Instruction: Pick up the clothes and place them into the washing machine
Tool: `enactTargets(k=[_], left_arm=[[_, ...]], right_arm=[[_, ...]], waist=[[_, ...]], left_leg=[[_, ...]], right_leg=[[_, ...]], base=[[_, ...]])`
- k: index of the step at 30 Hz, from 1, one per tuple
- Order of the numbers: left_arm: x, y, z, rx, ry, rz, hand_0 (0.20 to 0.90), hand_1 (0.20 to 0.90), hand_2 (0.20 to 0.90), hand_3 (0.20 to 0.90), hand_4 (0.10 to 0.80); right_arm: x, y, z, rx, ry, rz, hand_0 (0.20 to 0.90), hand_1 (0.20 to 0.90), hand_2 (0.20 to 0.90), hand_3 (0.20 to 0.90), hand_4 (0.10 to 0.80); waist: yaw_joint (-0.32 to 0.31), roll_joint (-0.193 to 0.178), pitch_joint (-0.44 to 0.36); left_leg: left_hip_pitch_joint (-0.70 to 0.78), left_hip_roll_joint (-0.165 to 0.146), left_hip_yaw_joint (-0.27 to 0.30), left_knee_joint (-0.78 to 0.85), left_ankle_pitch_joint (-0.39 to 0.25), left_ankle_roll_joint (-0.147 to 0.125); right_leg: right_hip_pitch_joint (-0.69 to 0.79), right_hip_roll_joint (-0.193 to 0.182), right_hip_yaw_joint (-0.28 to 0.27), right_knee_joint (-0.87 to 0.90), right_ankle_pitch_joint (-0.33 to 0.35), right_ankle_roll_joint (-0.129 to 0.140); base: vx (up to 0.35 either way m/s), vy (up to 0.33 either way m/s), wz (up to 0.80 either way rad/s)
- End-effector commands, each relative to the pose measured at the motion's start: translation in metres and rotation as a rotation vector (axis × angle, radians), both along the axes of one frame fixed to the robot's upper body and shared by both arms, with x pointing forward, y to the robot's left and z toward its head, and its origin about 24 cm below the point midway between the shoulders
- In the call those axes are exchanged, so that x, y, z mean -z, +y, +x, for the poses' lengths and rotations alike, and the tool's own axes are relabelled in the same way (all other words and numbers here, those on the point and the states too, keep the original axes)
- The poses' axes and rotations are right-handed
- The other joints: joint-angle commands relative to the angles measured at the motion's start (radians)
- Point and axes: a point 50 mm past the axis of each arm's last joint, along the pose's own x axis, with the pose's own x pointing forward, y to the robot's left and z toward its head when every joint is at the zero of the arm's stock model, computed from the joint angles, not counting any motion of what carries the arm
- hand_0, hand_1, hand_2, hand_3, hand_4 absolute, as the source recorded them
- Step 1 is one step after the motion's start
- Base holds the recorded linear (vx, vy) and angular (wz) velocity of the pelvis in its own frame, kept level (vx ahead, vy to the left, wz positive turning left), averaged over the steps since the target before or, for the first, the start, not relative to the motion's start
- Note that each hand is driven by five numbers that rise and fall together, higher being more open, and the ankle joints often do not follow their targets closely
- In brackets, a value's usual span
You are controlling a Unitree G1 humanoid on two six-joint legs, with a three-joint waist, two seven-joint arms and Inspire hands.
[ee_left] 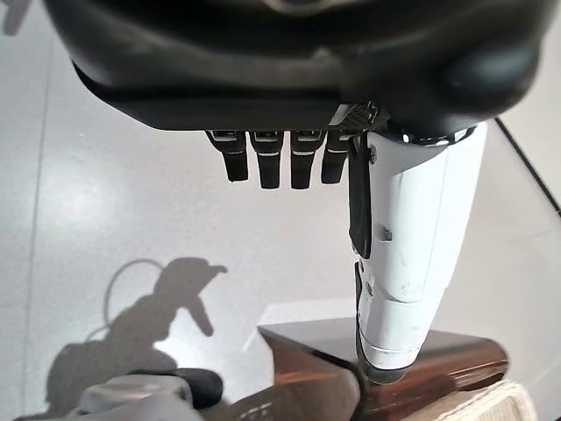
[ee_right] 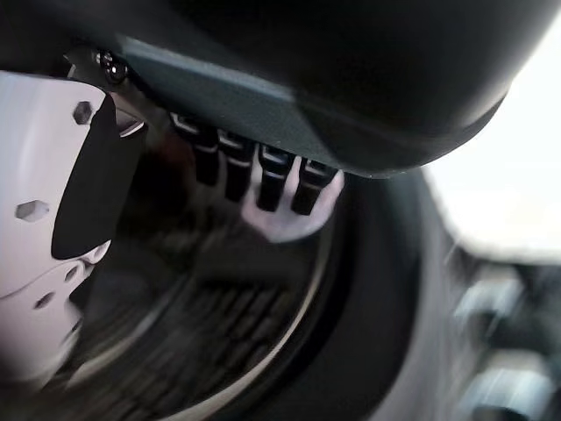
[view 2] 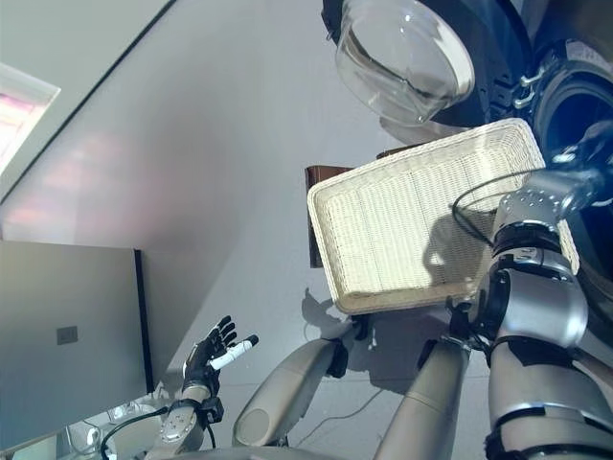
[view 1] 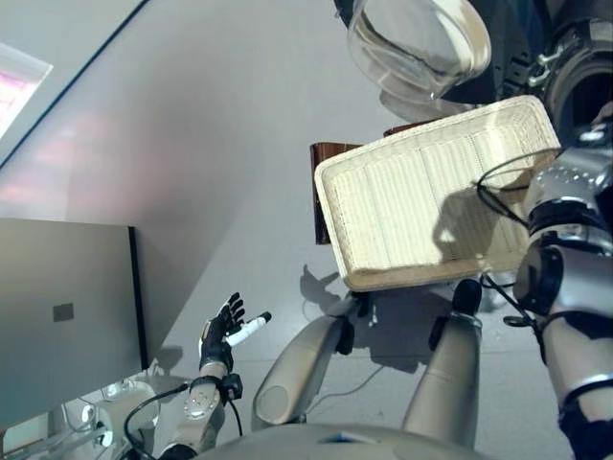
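Reaching into the washing machine (view 2: pixel 575 105) — right hand (ee_right: pixel 254 175), fingers relaxed.

Right hand (ee_right: pixel 228 114) and washing machine drum (ee_right: pixel 202 351) blurred.

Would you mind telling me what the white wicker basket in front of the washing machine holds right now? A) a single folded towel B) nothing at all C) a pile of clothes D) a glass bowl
B: the white wicker basket shows only its bare woven floor, crossed by a shadow, with no cloth lying in it.
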Motion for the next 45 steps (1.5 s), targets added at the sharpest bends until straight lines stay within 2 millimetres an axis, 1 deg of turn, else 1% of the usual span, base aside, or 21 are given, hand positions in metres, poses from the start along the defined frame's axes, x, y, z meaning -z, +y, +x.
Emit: enactTargets(k=[1, 4, 5, 7, 8, 10, 11, 13, 18, 19, 21, 22, 23, 25, 29, 34, 40, 41, 42, 44, 45], left_arm=[[-0.008, 0.045, 0.001, -0.101, -0.036, 0.081, 0.900, 0.900, 0.900, 0.900, 0.800], [-0.007, 0.037, 0.001, -0.094, -0.034, 0.062, 0.900, 0.900, 0.900, 0.900, 0.800], [-0.007, 0.038, 0.000, -0.093, -0.033, 0.063, 0.900, 0.900, 0.900, 0.900, 0.800], [-0.004, 0.026, 0.000, -0.060, -0.024, 0.041, 0.900, 0.900, 0.900, 0.900, 0.800], [-0.004, 0.026, 0.000, -0.059, -0.024, 0.041, 0.900, 0.900, 0.900, 0.900, 0.800], [-0.004, 0.019, 0.001, -0.041, -0.026, 0.024, 0.900, 0.900, 0.900, 0.900, 0.800], [-0.003, 0.019, 0.000, -0.041, -0.025, 0.025, 0.900, 0.900, 0.900, 0.900, 0.800], [-0.004, 0.018, 0.002, -0.035, -0.029, 0.027, 0.900, 0.900, 0.900, 0.900, 0.800], [-0.001, 0.016, 0.000, -0.042, -0.007, 0.034, 0.900, 0.900, 0.900, 0.900, 0.800], [0.000, 0.015, 0.001, -0.050, -0.001, 0.028, 0.900, 0.900, 0.900, 0.900, 0.800], [0.002, 0.015, 0.000, -0.050, 0.011, 0.027, 0.900, 0.900, 0.900, 0.900, 0.800], [0.002, 0.016, 0.000, -0.052, 0.011, 0.028, 0.900, 0.900, 0.900, 0.900, 0.800], [0.004, 0.014, -0.001, -0.053, 0.025, 0.022, 0.900, 0.900, 0.900, 0.900, 0.800], [0.005, 0.013, -0.002, -0.053, 0.031, 0.017, 0.900, 0.900, 0.900, 0.900, 0.800], [0.006, 0.015, -0.002, -0.061, 0.037, 0.017, 0.900, 0.900, 0.900, 0.900, 0.800], [0.011, 0.025, -0.010, -0.087, 0.085, 0.039, 0.900, 0.900, 0.900, 0.900, 0.800], [0.023, 0.041, -0.033, -0.112, 0.195, 0.089, 0.900, 0.900, 0.900, 0.900, 0.800], [0.023, 0.041, -0.033, -0.112, 0.195, 0.089, 0.900, 0.900, 0.900, 0.900, 0.800], [0.027, 0.043, -0.039, -0.110, 0.233, 0.102, 0.900, 0.900, 0.900, 0.900, 0.800], [0.029, 0.045, -0.045, -0.114, 0.256, 0.106, 0.900, 0.900, 0.900, 0.900, 0.800], [0.029, 0.045, -0.045, -0.114, 0.258, 0.107, 0.900, 0.900, 0.900, 0.900, 0.800]], right_arm=[[-0.080, -0.007, -0.025, 0.093, -0.187, -0.355, 0.900, 0.900, 0.900, 0.900, 0.800], [-0.047, -0.013, -0.018, 0.089, -0.077, -0.269, 0.900, 0.900, 0.900, 0.900, 0.800], [-0.047, -0.014, -0.018, 0.089, -0.076, -0.269, 0.900, 0.900, 0.900, 0.900, 0.800], [-0.013, -0.013, -0.011, 0.051, 0.006, -0.184, 0.900, 0.900, 0.900, 0.900, 0.800], [-0.012, -0.014, -0.011, 0.051, 0.005, -0.184, 0.900, 0.900, 0.900, 0.900, 0.800], [0.017, -0.006, -0.004, 0.006, 0.049, -0.123, 0.900, 0.900, 0.900, 0.900, 0.800], [0.018, -0.006, -0.004, 0.006, 0.049, -0.123, 0.900, 0.900, 0.900, 0.900, 0.800], [0.040, -0.002, -0.002, -0.020, 0.121, -0.103, 0.900, 0.900, 0.900, 0.900, 0.800], [0.095, 0.027, 0.008, -0.143, 0.299, -0.082, 0.900, 0.900, 0.900, 0.900, 0.800], [0.116, 0.044, 0.012, -0.209, 0.354, -0.083, 0.900, 0.900, 0.900, 0.900, 0.800], [0.135, 0.055, 0.011, -0.257, 0.418, -0.089, 0.900, 0.900, 0.900, 0.900, 0.800], [0.136, 0.056, 0.011, -0.258, 0.418, -0.088, 0.900, 0.900, 0.900, 0.900, 0.800], [0.156, 0.064, 0.007, -0.293, 0.475, -0.070, 0.900, 0.900, 0.900, 0.900, 0.800], [0.170, 0.073, 0.005, -0.324, 0.493, -0.056, 0.900, 0.900, 0.900, 0.900, 0.800], [0.189, 0.079, -0.004, -0.347, 0.532, -0.054, 0.900, 0.900, 0.900, 0.900, 0.800], [0.210, 0.083, -0.016, -0.409, 0.623, -0.149, 0.900, 0.900, 0.900, 0.900, 0.800], [0.264, 0.084, -0.061, -0.530, 0.953, -0.364, 0.900, 0.900, 0.900, 0.900, 0.800], [0.264, 0.085, -0.061, -0.530, 0.954, -0.364, 0.900, 0.900, 0.900, 0.900, 0.800], [0.284, 0.088, -0.081, -0.572, 1.042, -0.390, 0.900, 0.900, 0.900, 0.900, 0.800], [0.300, 0.091, -0.098, -0.619, 1.116, -0.422, 0.900, 0.900, 0.900, 0.900, 0.800], [0.300, 0.092, -0.099, -0.620, 1.118, -0.421, 0.900, 0.900, 0.900, 0.900, 0.800]], waist=[[0.010, 0.032, -0.090], [0.011, 0.048, -0.101], [0.013, 0.047, -0.102], [0.018, 0.062, -0.107], [0.019, 0.062, -0.109], [0.023, 0.078, -0.108], [0.023, 0.077, -0.109], [0.026, 0.083, -0.109], [0.023, 0.083, -0.101], [0.019, 0.076, -0.102], [0.015, 0.064, -0.103], [0.014, 0.063, -0.103], [0.010, 0.050, -0.102], [0.003, 0.037, -0.102], [-0.009, 0.005, -0.101], [-0.026, -0.060, -0.103], [-0.057, -0.162, -0.133], [-0.057, -0.159, -0.133], [-0.068, -0.191, -0.154], [-0.076, -0.215, -0.175], [-0.077, -0.215, -0.175]], left_leg=[[-0.048, -0.008, -0.005, 0.019, -0.025, -0.055], [-0.040, -0.017, 0.001, 0.017, -0.029, -0.047], [-0.041, -0.017, 0.002, 0.017, -0.029, -0.047], [-0.040, -0.019, 0.006, 0.015, -0.030, -0.044], [-0.041, -0.018, 0.006, 0.015, -0.030, -0.043], [-0.040, -0.018, 0.011, 0.015, -0.029, -0.044], [-0.039, -0.018, 0.011, 0.014, -0.029, -0.044], [-0.039, -0.017, 0.011, 0.012, -0.028, -0.043], [-0.045, -0.010, 0.018, 0.014, -0.022, -0.043], [-0.042, -0.007, 0.022, 0.013, -0.023, -0.043], [-0.037, -0.003, 0.025, 0.014, -0.024, -0.043], [-0.036, -0.002, 0.026, 0.014, -0.024, -0.043], [-0.031, 0.002, 0.024, 0.014, -0.026, -0.042], [-0.024, 0.007, 0.023, 0.016, -0.028, -0.041], [0.001, 0.016, 0.016, 0.016, -0.030, -0.042], [0.053, 0.030, 0.000, 0.008, -0.031, -0.044], [0.171, 0.057, -0.025, -0.045, -0.021, -0.053], [0.171, 0.059, -0.026, -0.050, -0.013, -0.053], [0.209, 0.067, -0.029, -0.065, -0.012, -0.056], [0.250, 0.073, -0.033, -0.087, -0.012, -0.058], [0.254, 0.073, -0.034, -0.089, -0.012, -0.058]], right_leg=[[0.128, 0.030, -0.039, -0.076, -0.036, -0.028], [0.134, 0.024, -0.030, -0.087, -0.029, -0.025], [0.134, 0.024, -0.029, -0.088, -0.028, -0.025], [0.133, 0.019, -0.027, -0.094, -0.025, -0.024], [0.133, 0.020, -0.027, -0.095, -0.024, -0.023], [0.133, 0.016, -0.026, -0.096, -0.025, -0.026], [0.133, 0.016, -0.027, -0.096, -0.025, -0.026], [0.131, 0.016, -0.024, -0.095, -0.024, -0.026], [0.131, 0.024, -0.019, -0.100, -0.016, -0.029], [0.133, 0.029, -0.018, -0.105, -0.011, -0.030], [0.140, 0.034, -0.016, -0.114, -0.007, -0.032], [0.142, 0.034, -0.016, -0.115, -0.006, -0.033], [0.154, 0.037, -0.020, -0.123, -0.005, -0.033], [0.167, 0.042, -0.023, -0.132, -0.002, -0.033], [0.213, 0.051, -0.036, -0.160, 0.004, -0.033], [0.289, 0.066, -0.058, -0.202, 0.017, -0.032], [0.447, 0.085, -0.102, -0.317, 0.042, -0.021], [0.449, 0.088, -0.104, -0.326, 0.052, -0.022], [0.496, 0.089, -0.115, -0.361, 0.055, -0.017], [0.541, 0.091, -0.129, -0.397, 0.063, -0.013], [0.546, 0.091, -0.131, -0.401, 0.064, -0.013]], base=[[0.048, 0.024, -0.03], [0.025, 0.024, 0.01], [0.000, 0.000, 0.00], [0.006, 0.010, -0.02], [0.000, 0.000, 0.00], [-0.001, 0.006, -0.02], [0.000, 0.000, 0.00], [0.000, 0.000, 0.00], [-0.002, -0.001, -0.03], [0.000, 0.000, 0.00], [0.000, 0.005, -0.05], [-0.004, -0.010, -0.05], [-0.007, -0.011, -0.04], [0.000, 0.000, 0.00], [-0.003, -0.019, -0.01], [0.023, -0.065, 0.00], [0.059, -0.102, 0.01], [0.073, -0.088, -0.09], [0.079, -0.078, -0.04], [0.101, -0.072, 0.11], [0.047, -0.033, 0.04]])
